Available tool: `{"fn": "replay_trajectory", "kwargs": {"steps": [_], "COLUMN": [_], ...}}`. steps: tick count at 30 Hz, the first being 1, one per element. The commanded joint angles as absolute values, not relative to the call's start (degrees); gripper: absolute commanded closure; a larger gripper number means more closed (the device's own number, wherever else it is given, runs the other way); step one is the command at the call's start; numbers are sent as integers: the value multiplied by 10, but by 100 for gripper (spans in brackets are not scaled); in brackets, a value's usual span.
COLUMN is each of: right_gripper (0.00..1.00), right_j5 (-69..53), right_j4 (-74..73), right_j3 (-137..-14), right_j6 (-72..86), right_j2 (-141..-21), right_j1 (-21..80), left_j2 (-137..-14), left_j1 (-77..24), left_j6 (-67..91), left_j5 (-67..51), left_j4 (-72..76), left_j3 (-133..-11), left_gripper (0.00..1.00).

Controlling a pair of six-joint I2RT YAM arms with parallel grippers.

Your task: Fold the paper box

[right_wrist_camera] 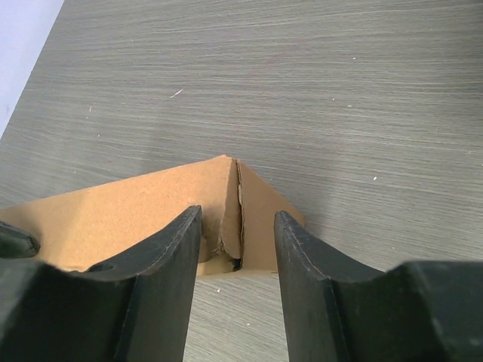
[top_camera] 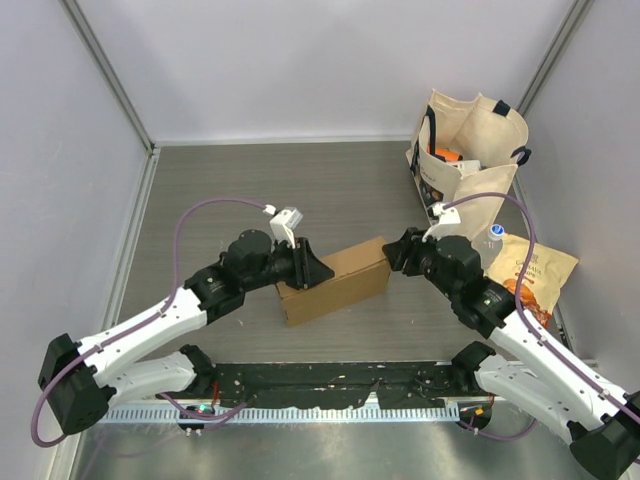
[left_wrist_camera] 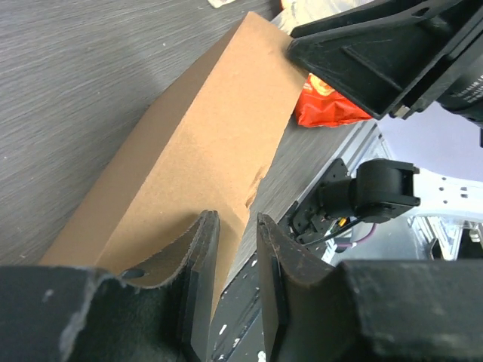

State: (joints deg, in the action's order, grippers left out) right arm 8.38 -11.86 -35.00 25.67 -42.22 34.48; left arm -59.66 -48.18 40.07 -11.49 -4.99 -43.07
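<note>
The paper box (top_camera: 340, 280) is a closed brown carton lying flat mid-table, long side running left to right. My left gripper (top_camera: 318, 270) sits at its left end. In the left wrist view the box (left_wrist_camera: 189, 143) stretches away, and the left gripper (left_wrist_camera: 234, 219) has its jaws a narrow gap apart at the box's near corner, nothing clamped between them. My right gripper (top_camera: 393, 250) is at the right end. In the right wrist view it (right_wrist_camera: 238, 215) stands open, its fingers either side of the box's end corner (right_wrist_camera: 249, 204) where a flap seam gapes slightly.
A cream tote bag (top_camera: 470, 150) stands at the back right. An orange snack bag (top_camera: 530, 275) and a small bottle (top_camera: 495, 235) lie beside the right arm. A black rail (top_camera: 330, 385) runs along the near edge.
</note>
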Motion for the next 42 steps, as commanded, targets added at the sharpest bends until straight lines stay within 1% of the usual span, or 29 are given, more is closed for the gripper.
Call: {"fn": "replay_trajectory", "kwargs": {"steps": [1, 2, 6, 8, 10, 14, 16, 17, 18, 20, 23, 27, 29, 31, 34, 37, 38, 41, 42], "right_gripper": [50, 50, 49, 50, 52, 57, 58, 62, 63, 66, 66, 64, 64, 64, 64, 65, 65, 65, 65], "right_j5": [98, 104, 104, 103, 103, 80, 73, 74, 75, 72, 83, 88, 76, 71, 69, 60, 56, 57, 61], "right_j4": [-141, -145, -171, -171, -164, -143, -134, -134, -137, -142, -164, -179, -180, -178, -161, -141, -137, -134, -145], "right_j3": [-400, -411, -453, -452, -427, -360, -329, -323, -321, -331, -374, -432, -453, -453, -412, -356, -344, -322, -328], "right_j6": [241, 238, 230, 231, 235, 262, 274, 277, 281, 279, 269, 250, 243, 244, 253, 280, 286, 298, 295], "right_j2": [-417, -419, -439, -439, -431, -420, -417, -415, -413, -410, -405, -406, -413, -424, -423, -415, -407, -399, -399], "right_j1": [343, 343, 342, 342, 342, 342, 342, 342, 341, 342, 342, 342, 342, 342, 341, 341, 342, 341, 342], "left_j2": [-578, -576, -571, -566, -556, -516, -491, -484, -476, -468, -463, -471, -476, -470, -451, -403, -375, -345, -339], "left_j1": [-482, -482, -480, -478, -478, -477, -477, -477, -477, -476, -468, -462, -461, -461, -461, -461, -461, -461, -460], "left_j6": [417, 409, 391, 391, 397, 431, 460, 468, 475, 477, 447, 409, 405, 414, 447, 501, 514, 541, 537], "left_j5": [-108, -105, -90, -83, -70, -60, -63, -63, -63, -55, -44, -33, -35, -43, -30, -11, -5, -4, -4], "left_j4": [-68, -100, -154, -181, -195, -189, -172, -170, -169, -176, -221, -276, -301, -306, -315, -304, -300, -272, -272], "left_j3": [-424, -437, -504, -532, -533, -481, -433, -419, -393, -381, -416, -520, -551, -553, -513, -419, -367, -318, -324], "left_gripper": [67, 66, 53, 52, 52, 63, 66, 68, 68, 68, 67, 63, 63, 63, 64, 64, 64, 64, 64]}}
